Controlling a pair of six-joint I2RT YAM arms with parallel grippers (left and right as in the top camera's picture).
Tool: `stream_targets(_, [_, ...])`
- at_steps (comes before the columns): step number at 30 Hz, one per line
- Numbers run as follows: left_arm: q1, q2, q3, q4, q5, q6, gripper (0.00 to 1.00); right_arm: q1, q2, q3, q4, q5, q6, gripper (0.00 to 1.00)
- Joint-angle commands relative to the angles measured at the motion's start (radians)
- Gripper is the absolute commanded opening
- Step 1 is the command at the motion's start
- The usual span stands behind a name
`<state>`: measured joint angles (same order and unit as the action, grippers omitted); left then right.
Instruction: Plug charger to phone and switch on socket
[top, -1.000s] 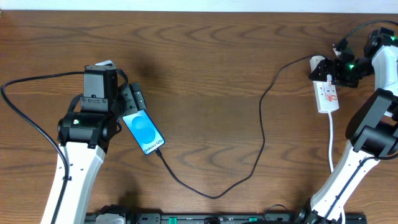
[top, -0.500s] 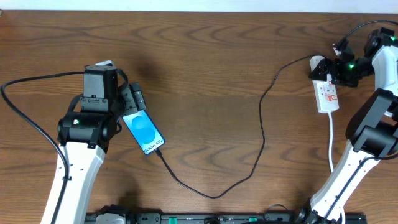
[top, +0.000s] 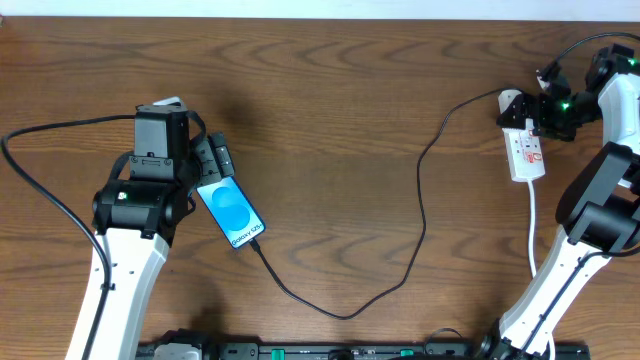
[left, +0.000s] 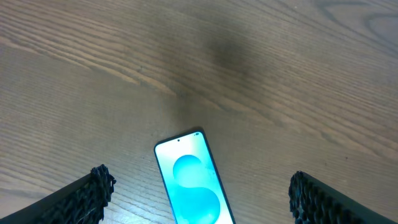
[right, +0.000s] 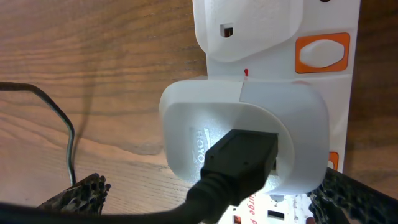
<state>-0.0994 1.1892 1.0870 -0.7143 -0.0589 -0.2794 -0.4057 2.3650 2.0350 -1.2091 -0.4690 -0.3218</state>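
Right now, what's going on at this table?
The left gripper hovers open over the phone, which lies flat on the table. The charger appears plugged into its lower end. The right gripper is open around the white adapter sitting in the socket. Whether the orange switch is on, I cannot tell.

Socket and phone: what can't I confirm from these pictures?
- Socket switch position: too small overhead; the right wrist view shows an orange rocker flat-on, state unreadable.
- Charger tip seated in phone: too small overhead; the left wrist view's bottom edge crops the phone's lower end.
- Adapter lettering: right wrist view, partly behind the connector.
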Motion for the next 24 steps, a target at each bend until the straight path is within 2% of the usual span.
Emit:
stream_targets(1, [-0.002, 0.006, 0.017, -0.003, -0.016, 0.017, 0.93, 0.002, -0.002, -0.003, -0.007, -0.039, 0.021, 0.99])
stream_targets(24, [-0.002, 0.006, 0.017, -0.004, -0.016, 0.017, 0.93, 0.014, -0.002, -0.068, 0.039, -0.096, 0.046, 0.99])
